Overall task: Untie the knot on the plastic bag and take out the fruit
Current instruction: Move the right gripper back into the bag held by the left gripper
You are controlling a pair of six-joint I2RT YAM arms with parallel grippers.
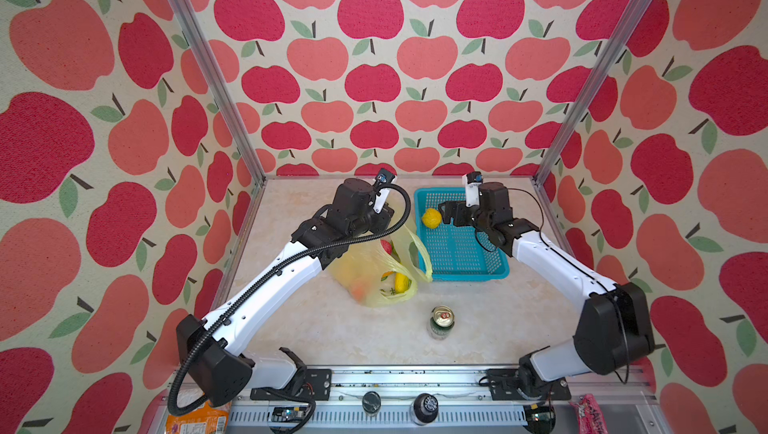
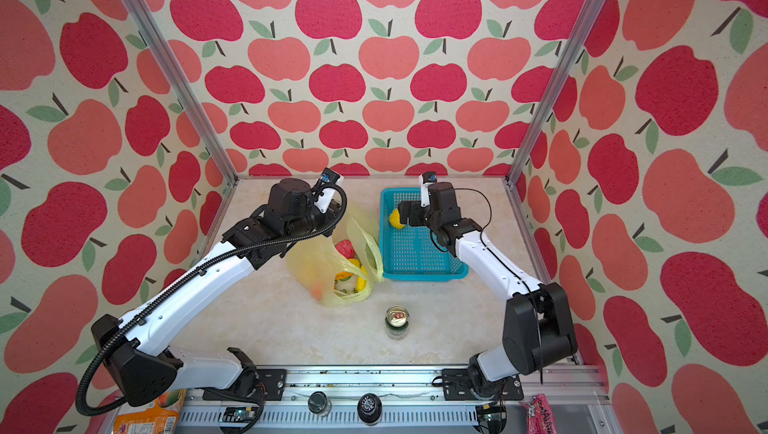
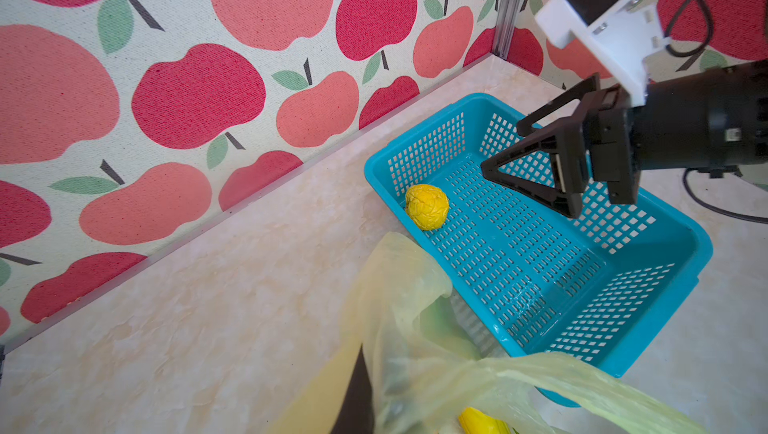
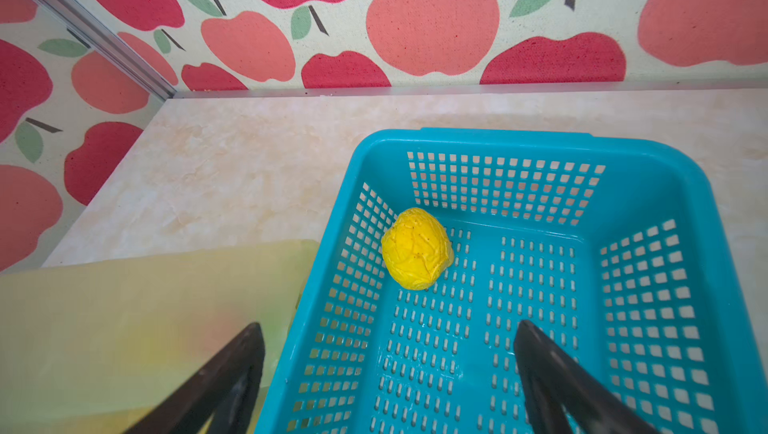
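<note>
The pale yellow plastic bag (image 1: 365,274) (image 2: 316,265) lies left of the basket with its mouth gaping; the knot is out of view. My left gripper (image 3: 374,369) is shut on the bag's upper edge (image 3: 407,286) and holds it up. Inside the bag I see fruit: a pink-red piece (image 1: 386,246), a yellow one (image 1: 401,280) (image 3: 482,423) and an orange one (image 1: 359,288). A yellow lemon (image 1: 431,218) (image 4: 417,249) rests alone in the basket's far left corner. My right gripper (image 4: 388,326) (image 1: 444,211) (image 3: 500,147) hovers open just over the basket, empty, a short way from the lemon.
The turquoise perforated basket (image 1: 465,276) (image 4: 478,134) stands at the back right, touching the bag. A green drink can (image 1: 441,322) stands upright in front of the bag. An orange snack packet (image 1: 199,419) and a pink packet (image 1: 590,411) lie off the front rail. Apple-print walls enclose three sides.
</note>
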